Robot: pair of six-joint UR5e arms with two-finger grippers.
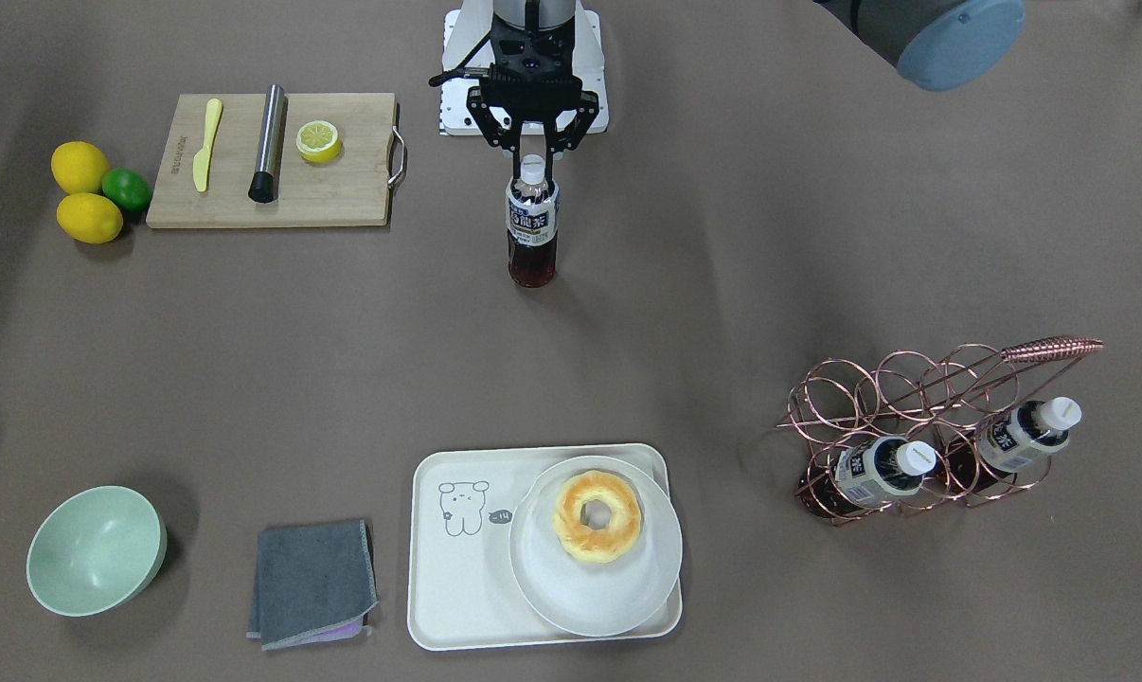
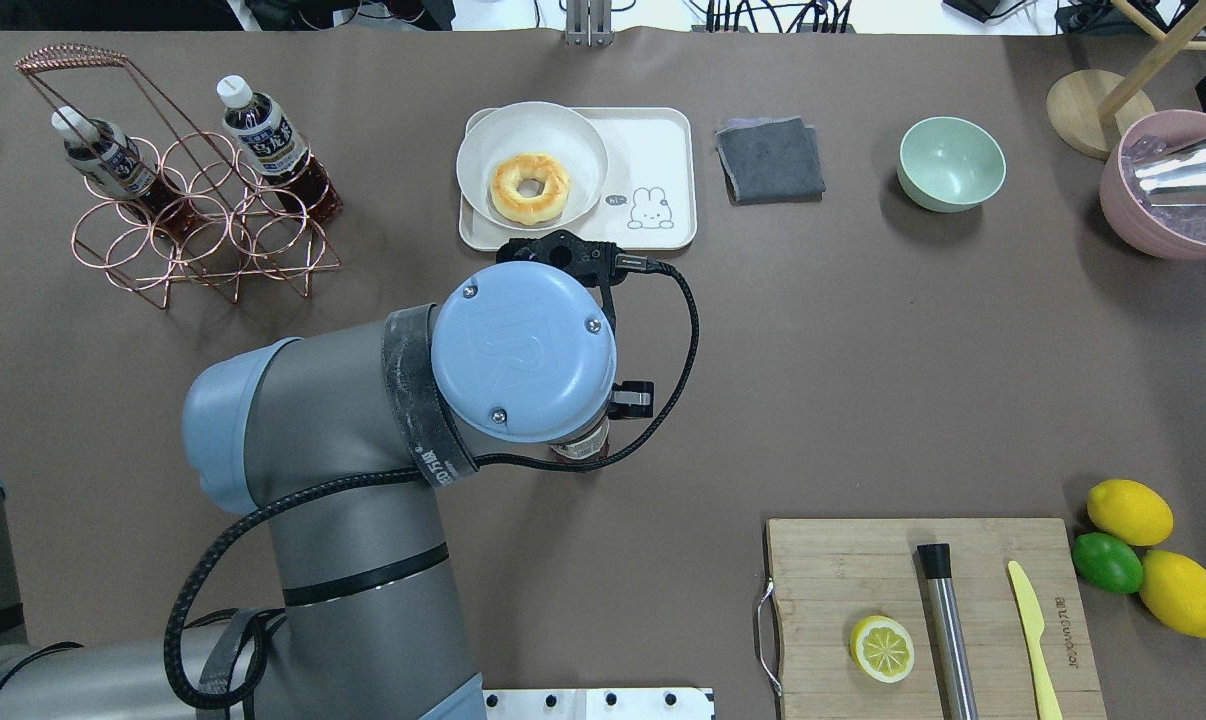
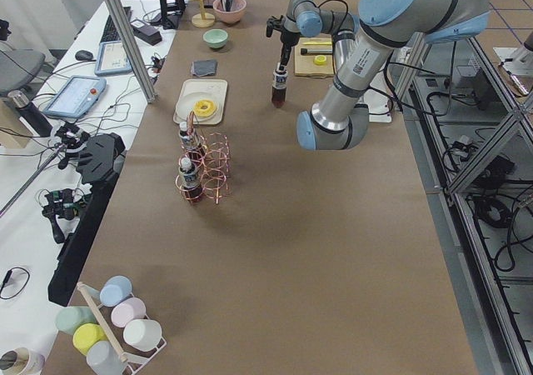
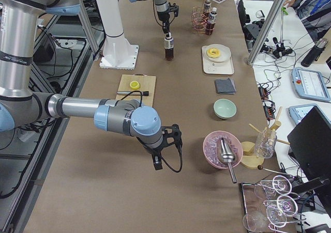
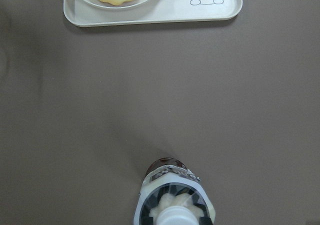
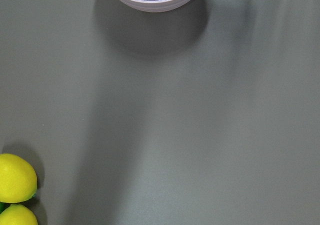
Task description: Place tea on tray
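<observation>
Brown paper covers the table [image 1: 722,284] across the whole work area. We find the tea [image 1: 532,223] upright directly beneath the left gripper [image 1: 532,163], whose jaws are closed on the neck at the white cap [image 1: 531,171]; we read this as a grip on the bottle. We cannot tell whether the base rests on the table or hangs just clear of it. The right gripper [image 4: 158,160] shows only in a side view, and it is open.

The tray [image 1: 457,578] lies ahead of the left gripper, well apart from it. A plate [image 1: 618,606] carrying a doughnut [image 1: 597,516] fills the half ahead and to the left. The half with the bear drawing [image 1: 462,507], ahead and slightly right, is free.

Handling notes, as we judge them:
- Weight: light to moderate. The bottle looks nearly full, so the liquid may shift under quick motion.
- Wall: smooth clear plastic, likely slippery and yielding under squeeze.
- Hold point: the neck under the cap is the stiffest part, and its ledge resists downward slip. We recommend this hold.
- Risk: the body is tall on a narrow base and tips easily at set-down. We advise lowering it vertically and releasing only once the base sits flat.
</observation>
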